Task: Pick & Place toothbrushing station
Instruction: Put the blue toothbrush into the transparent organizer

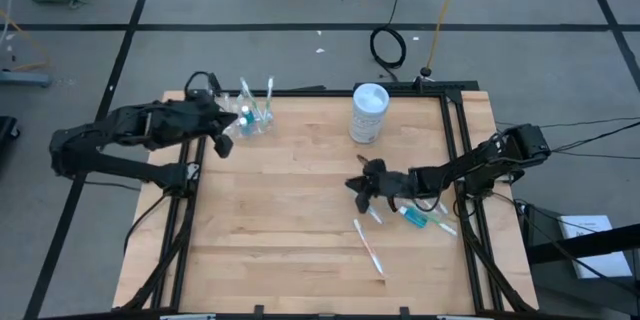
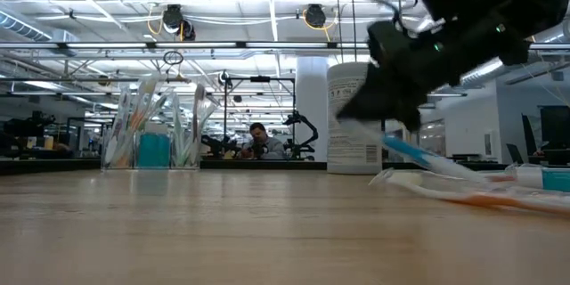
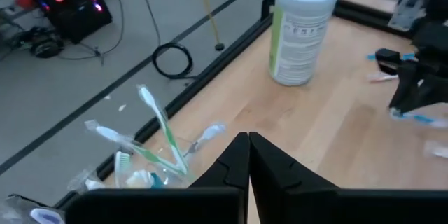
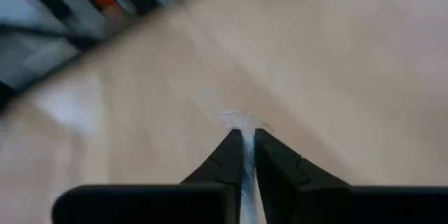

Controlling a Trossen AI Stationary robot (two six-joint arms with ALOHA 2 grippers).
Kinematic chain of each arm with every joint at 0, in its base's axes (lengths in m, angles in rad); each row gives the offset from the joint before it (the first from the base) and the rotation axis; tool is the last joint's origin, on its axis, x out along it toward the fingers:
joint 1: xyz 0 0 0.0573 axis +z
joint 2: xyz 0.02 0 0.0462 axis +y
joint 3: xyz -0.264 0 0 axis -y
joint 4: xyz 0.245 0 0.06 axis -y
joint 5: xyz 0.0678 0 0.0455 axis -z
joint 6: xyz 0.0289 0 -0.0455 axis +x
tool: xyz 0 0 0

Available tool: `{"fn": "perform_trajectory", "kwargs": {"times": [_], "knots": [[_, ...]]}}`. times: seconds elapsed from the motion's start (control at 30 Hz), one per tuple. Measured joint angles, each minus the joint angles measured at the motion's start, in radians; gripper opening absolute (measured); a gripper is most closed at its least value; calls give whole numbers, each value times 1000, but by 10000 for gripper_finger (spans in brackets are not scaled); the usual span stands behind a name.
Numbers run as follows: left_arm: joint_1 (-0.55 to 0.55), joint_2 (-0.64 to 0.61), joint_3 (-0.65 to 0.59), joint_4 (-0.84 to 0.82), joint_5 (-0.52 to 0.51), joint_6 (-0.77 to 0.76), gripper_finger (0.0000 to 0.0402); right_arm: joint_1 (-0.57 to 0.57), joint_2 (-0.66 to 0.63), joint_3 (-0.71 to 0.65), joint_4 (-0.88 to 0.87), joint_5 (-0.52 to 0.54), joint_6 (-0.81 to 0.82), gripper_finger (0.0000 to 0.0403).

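From above I am seeing the right hand (image 1: pixel 366 189) hanging over the right-centre of the wooden table (image 1: pixel 290 220), with a pale thin toothbrush (image 1: pixel 369 248) and a small blue bottle lying loose beside it. Its wrist view is showing what the overhead cannot: the fingers are clenching a thin pale toothbrush handle (image 4: pixel 244 175). The left hand (image 1: pixel 222 120) is sitting at the upper left, clenched on nothing, next to the small clear plastic cup (image 1: pixel 256 120) already holding toothbrushes. The low view alone is showing a seated person (image 2: pixel 259 142) behind the tall white cylindrical container (image 2: pixel 355 116).
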State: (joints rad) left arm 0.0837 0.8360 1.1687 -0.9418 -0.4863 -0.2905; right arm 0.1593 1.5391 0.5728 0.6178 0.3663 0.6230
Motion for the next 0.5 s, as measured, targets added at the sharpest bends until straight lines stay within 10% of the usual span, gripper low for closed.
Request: {"fn": "perform_trajectory", "kwargs": {"times": [0.23, 0.5], "knots": [[0, -28, 0, 30, 73, 152, 27, 0, -3, 13, 430, 26, -305, 11], [0, -42, -213, 353, 294, 273, 20, 16, 100, 171, 346, 21, -452, 10]]}}
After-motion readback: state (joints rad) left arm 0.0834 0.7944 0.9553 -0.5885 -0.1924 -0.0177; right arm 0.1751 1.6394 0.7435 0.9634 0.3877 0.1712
